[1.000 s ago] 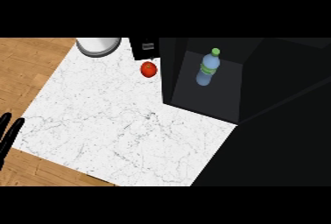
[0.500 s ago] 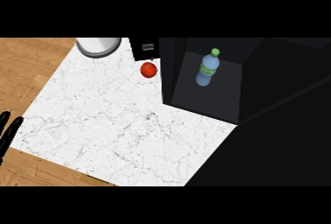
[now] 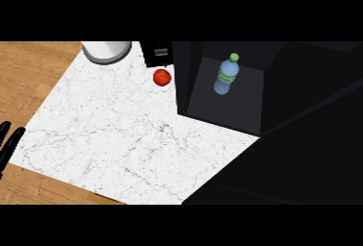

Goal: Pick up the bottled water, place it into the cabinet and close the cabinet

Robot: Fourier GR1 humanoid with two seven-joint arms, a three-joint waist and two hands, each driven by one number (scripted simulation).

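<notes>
Bottled water [image 3: 226, 74] stands inside the dark cabinet [image 3: 234, 113], upright on its floor, green cap toward the view's top. Placement appears done; by the look of things the step in hand is the closing.

Cabinet opening faces the marble counter [image 3: 120, 129]. No door panel can be picked out with certainty against the black mass at the right and lower right; its edge is too dark to place.

Left hand [image 3: 10, 141] shows only as black fingers at the view's left edge, straight and spread apart, holding nothing, resting well away from the cabinet. Right hand does not appear anywhere; whether its fingers are apart or together cannot be told.

Next move, as a judgement: a hand must keep pushing the already swinging door across the opening, keeping clear of the bottle.

Also on the counter: a red apple [image 3: 162, 77] just beside the cabinet's left wall, a grey-white round vessel [image 3: 106, 50] at the top edge.
</notes>
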